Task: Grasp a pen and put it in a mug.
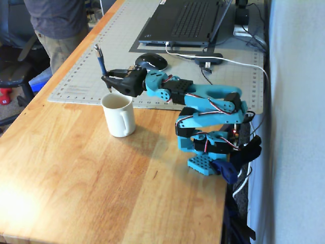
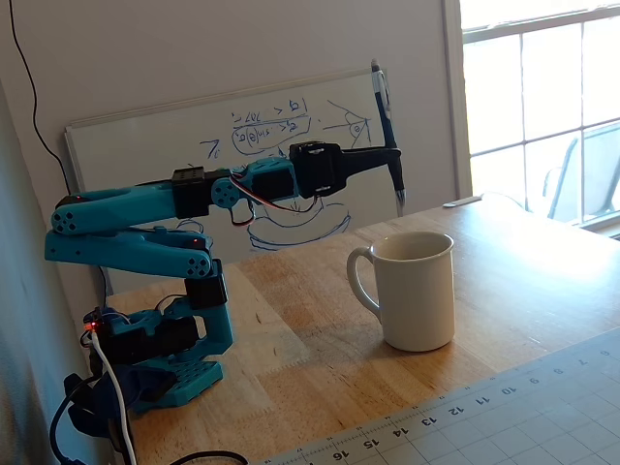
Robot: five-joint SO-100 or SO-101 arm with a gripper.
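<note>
The cream-white mug (image 1: pixel 120 115) stands upright on the wooden table, handle toward the arm; it also shows in the other fixed view (image 2: pixel 414 289). My gripper (image 1: pixel 107 80) is shut on the dark pen (image 1: pixel 100 60) and holds it nearly upright, tip down, above and just behind the mug's rim. In the other fixed view the gripper (image 2: pixel 390 152) holds the pen (image 2: pixel 386 126) with its tip a little above the mug's far rim. The pen does not touch the mug.
A grey cutting mat (image 1: pixel 91 66) lies behind the mug with a laptop (image 1: pixel 185 23), a black mouse (image 1: pixel 151 61) and cables on it. A person (image 1: pixel 58 25) stands at the table's far left. A whiteboard (image 2: pixel 194 145) leans on the wall. The arm's blue base (image 1: pixel 208 162) sits at the table's right edge.
</note>
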